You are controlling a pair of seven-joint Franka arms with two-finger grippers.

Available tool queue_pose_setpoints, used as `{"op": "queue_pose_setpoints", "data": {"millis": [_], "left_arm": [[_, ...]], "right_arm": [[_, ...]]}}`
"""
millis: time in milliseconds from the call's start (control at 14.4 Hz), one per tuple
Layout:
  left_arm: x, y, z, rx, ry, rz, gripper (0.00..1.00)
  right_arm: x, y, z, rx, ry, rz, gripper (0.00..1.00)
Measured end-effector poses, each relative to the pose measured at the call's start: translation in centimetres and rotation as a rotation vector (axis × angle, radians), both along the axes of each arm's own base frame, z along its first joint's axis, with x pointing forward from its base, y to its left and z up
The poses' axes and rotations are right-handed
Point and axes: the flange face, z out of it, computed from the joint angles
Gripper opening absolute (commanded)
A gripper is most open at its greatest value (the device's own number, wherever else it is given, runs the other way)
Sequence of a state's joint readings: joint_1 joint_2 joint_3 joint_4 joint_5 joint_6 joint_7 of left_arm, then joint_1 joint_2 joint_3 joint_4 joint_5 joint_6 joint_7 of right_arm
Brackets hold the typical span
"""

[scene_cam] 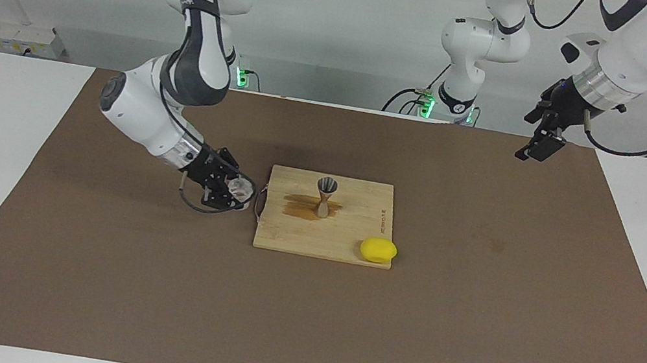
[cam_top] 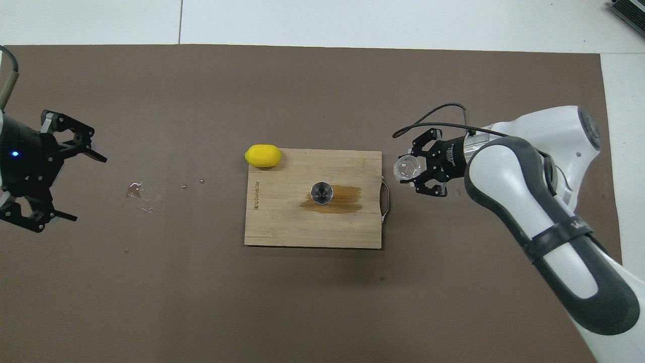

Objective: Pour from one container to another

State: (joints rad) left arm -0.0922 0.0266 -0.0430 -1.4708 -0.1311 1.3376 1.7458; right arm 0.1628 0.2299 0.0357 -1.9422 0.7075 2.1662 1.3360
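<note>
two pincers in view, one busy. right pincer (scene_cam: 232, 190) clamped on the clear glass cup (scene_cam: 241, 187), gripped from the side with the rim left free, probably so the contents can leave over the lip once tilted. carried low over the brown mat (scene_cam: 148, 284), just beside the metal handle (scene_cam: 258, 202) of the cutting board (scene_cam: 351, 249), at the board's end toward the right arm. seen from above, cup (cam_top: 406, 168) just off the board's edge (cam_top: 282, 237), mouth facing up, so apparently not tipped yet.

on the board, upright near its middle, the silvery jigger (scene_cam: 325, 196), open cone up and dark inside (cam_top: 321, 192), ready to receive. around its foot a brownish wet stain (scene_cam: 299, 206), likely the reason for standing it on wood: spills land there rather than on the mat. narrow mouth, so a slow, well-centred pour seems called for.

at the board's corner farther from the robots, toward the left arm's end, a yellow lemon (scene_cam: 378, 250), clear of the pour path.

left pincer (scene_cam: 542, 139) raised high over the mat's edge at the left arm's end, spread wide and empty (cam_top: 48, 184), waiting out of the way. a few water droplets (cam_top: 137, 191) on the surface below it.
</note>
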Motion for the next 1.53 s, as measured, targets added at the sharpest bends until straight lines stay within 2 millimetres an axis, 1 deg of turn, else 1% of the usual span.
{"op": "queue_pose_setpoints", "data": {"millis": [69, 208, 416, 555, 694, 902, 1180, 1319, 1527], "left_arm": [[-0.1, -0.3, 0.0, 0.009, 0.004, 0.032, 1.00], [0.0, -0.2, -0.1, 0.024, 0.014, 0.113, 1.00], [0.1, 0.2, -0.1, 0.057, 0.033, 0.303, 1.00], [0.2, 0.7, 0.1, 0.091, 0.046, 0.526, 1.00], [0.2, 1.3, 0.6, 0.121, 0.054, 0.758, 1.00], [0.0, 2.6, 1.1, 0.164, 0.078, 1.067, 1.00], [0.2, 3.0, 1.2, 0.264, 0.071, 1.515, 1.00], [0.2, 3.1, 1.3, 0.277, 0.071, 1.607, 1.00], [0.0, 2.8, 1.2, 0.284, 0.075, 1.625, 1.00]], "right_arm": [[0.0, 1.3, 0.6, 0.002, 0.001, -0.002, 0.00], [0.1, 3.5, 1.9, -0.007, 0.001, -0.005, 0.00], [-0.3, 6.9, 3.4, -0.106, -0.007, 0.020, 0.00], [-0.8, 9.2, 4.0, -0.160, -0.026, 0.030, 0.00], [-1.1, 11.0, 4.3, -0.210, -0.050, 0.027, 0.00], [-1.6, 13.2, 4.9, -0.295, -0.089, 0.046, 0.00], [-1.4, 15.3, 6.3, -0.367, -0.148, 0.067, 0.00], [-1.8, 16.2, 6.2, -0.412, -0.168, 0.109, 0.00], [-2.9, 18.1, 5.8, -0.472, -0.194, 0.180, 0.00]]}}
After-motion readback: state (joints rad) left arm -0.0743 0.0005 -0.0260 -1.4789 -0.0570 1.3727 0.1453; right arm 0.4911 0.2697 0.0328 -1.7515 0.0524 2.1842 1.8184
